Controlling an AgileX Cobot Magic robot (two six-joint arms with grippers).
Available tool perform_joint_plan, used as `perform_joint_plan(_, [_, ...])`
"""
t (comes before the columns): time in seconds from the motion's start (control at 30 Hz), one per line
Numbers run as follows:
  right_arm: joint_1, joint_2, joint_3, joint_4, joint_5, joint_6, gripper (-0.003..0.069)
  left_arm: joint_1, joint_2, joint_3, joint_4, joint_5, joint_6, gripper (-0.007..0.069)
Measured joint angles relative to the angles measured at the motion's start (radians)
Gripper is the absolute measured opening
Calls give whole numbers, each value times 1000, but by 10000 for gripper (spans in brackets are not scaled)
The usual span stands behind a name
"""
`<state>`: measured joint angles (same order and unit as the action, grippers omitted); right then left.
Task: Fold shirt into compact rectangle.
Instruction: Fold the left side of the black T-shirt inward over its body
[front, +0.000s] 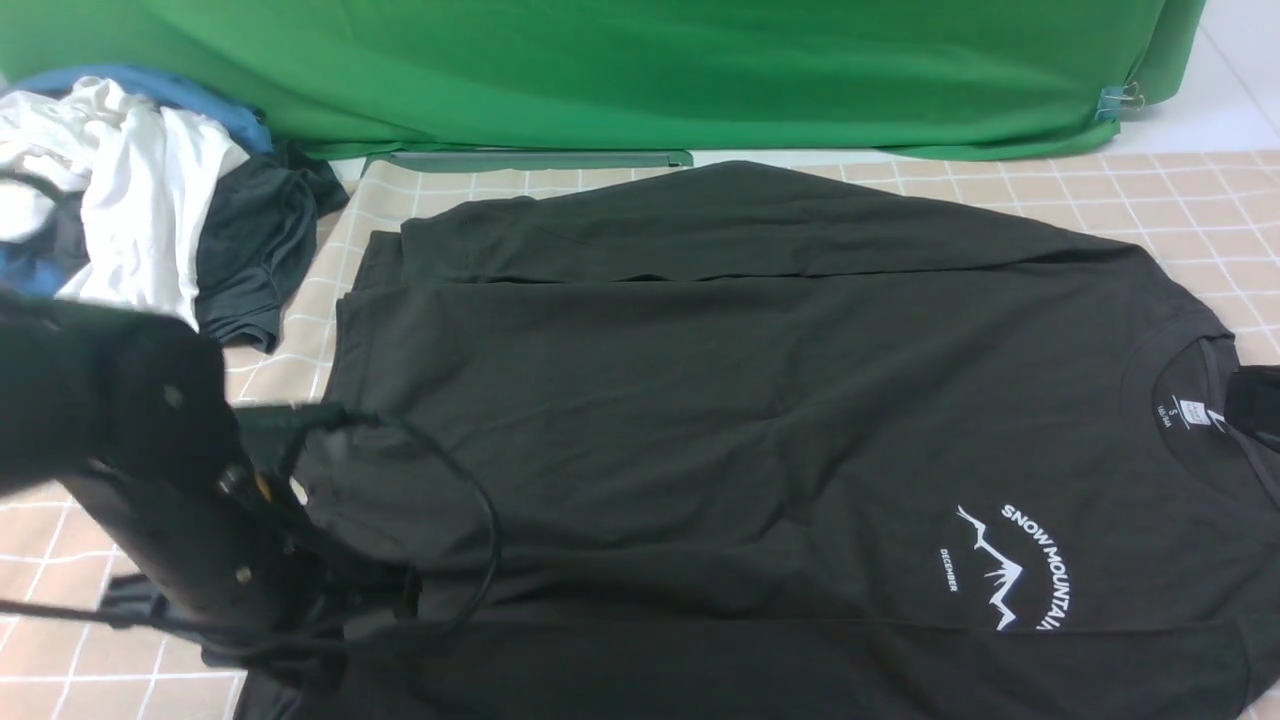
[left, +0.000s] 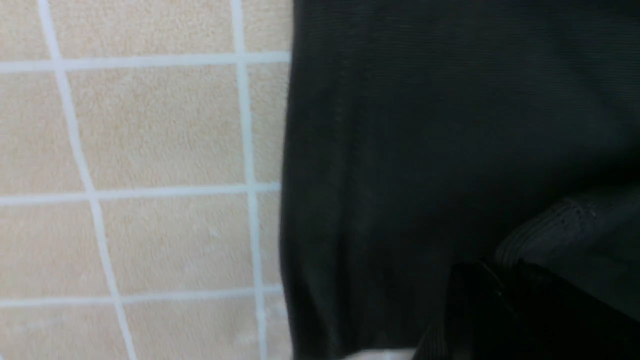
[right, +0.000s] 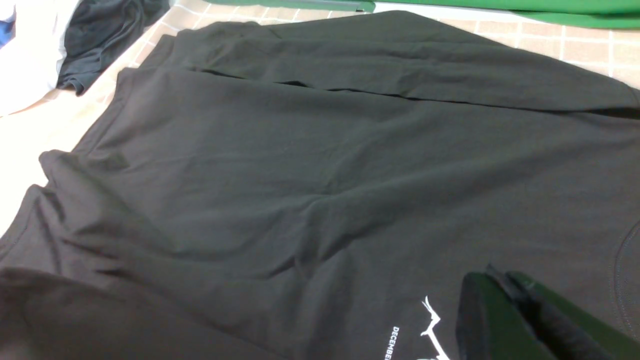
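Note:
The black shirt (front: 700, 400) lies spread on the checked cloth, collar and white neck label (front: 1190, 412) to the right, hem to the left. Its white "SNOW MOUNTAIN" print (front: 1010, 565) faces up near the front right. The far sleeve is folded across the body. My left gripper (front: 392, 590) is low at the shirt's front left corner. In the left wrist view the left gripper (left: 500, 280) is shut, and a ribbed cuff (left: 550, 227) runs into its tips. My right gripper (right: 492, 280) is shut and empty, hovering above the chest between print and collar.
A pile of clothes sits at the far left: a white garment (front: 130, 190), a dark charcoal one (front: 260, 250) and something blue (front: 150, 88). A green backdrop (front: 600, 70) closes off the back. Bare beige checked cloth (front: 1150, 200) shows at the back right and front left.

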<state>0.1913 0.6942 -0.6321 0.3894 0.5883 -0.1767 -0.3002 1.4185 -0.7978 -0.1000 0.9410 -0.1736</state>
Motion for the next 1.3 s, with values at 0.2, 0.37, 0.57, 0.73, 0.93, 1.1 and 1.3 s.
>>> perform_joint_plan(0.2, [0, 0, 0, 0, 0, -1, 34, -2, -116, -120, -38, 146, -38, 21])
perform_joint_plan(0.37, [0, 0, 0, 0, -12, -1, 34, -1, -103, -285, 61, 150, -83, 21])
perform_joint_plan(0.57, [0, 0, 0, 0, -14, -1, 34, -1, 3, -479, 164, 140, -89, 21])
perform_joint_plan(0.73, [0, 0, 0, 0, -14, -1, 34, -1, 133, -619, 228, 118, -89, 21])
perform_joint_plan(0.93, [0, 0, 0, 0, -14, -1, 36, -1, 234, -687, 297, 114, -89, 21])
perform_joint_plan(1.1, [0, 0, 0, 0, -14, -1, 38, -1, 327, -689, 419, 100, -147, 21])
perform_joint_plan(1.3, [0, 0, 0, 1, -14, -1, 38, -1, 396, -689, 451, -1, -165, 22])
